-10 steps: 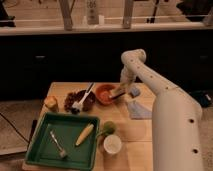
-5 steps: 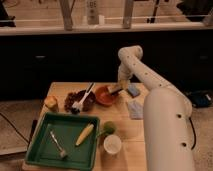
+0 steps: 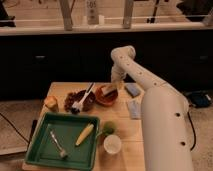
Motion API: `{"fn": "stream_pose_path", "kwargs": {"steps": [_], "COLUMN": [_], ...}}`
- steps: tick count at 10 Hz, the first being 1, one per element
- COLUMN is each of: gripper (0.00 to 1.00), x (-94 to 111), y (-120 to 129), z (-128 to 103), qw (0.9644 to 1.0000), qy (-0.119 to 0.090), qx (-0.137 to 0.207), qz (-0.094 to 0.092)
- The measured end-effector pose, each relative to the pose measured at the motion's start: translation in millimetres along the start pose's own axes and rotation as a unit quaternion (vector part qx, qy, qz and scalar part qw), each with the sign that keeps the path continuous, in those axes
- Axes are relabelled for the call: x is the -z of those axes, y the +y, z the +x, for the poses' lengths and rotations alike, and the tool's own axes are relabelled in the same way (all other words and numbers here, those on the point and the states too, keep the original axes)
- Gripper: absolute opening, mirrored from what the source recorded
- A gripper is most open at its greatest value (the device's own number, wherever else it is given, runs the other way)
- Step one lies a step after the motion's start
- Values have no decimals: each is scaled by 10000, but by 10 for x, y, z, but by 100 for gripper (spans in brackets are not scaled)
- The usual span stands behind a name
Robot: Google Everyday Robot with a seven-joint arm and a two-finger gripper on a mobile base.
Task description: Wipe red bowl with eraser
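1. The tool (image 3: 113, 86) hangs low over the red bowl (image 3: 102, 98), toward the far side of the bench (image 3: 60, 90).
2. The eraser (image 3: 109, 90) lies at the tool's tip, over the bowl's right part.
3. Whether the tool is clamped on it, I cannot tell.

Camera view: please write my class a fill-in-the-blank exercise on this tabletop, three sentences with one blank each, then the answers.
1. The gripper hangs over the red bowl, one of ___ bowls on the table.
2. The fork lies ___ the green tray.
3. The cup beside the green tray is ___ in colour.
Missing words: two; in; white.
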Motion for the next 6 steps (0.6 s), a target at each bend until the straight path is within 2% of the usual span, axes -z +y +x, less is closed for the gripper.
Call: {"fn": "stream_pose_path", "kwargs": {"steps": [1,3,6], "gripper": [3,3,3], "x": [-14,-11,-24], "y": [9,166,353], "z": [-139,-208,-24], "qw": [9998,9993,9996], "qy": [-37,-50,-24], "qx": [177,359,230], "qz": [-22,-86,-139]}}
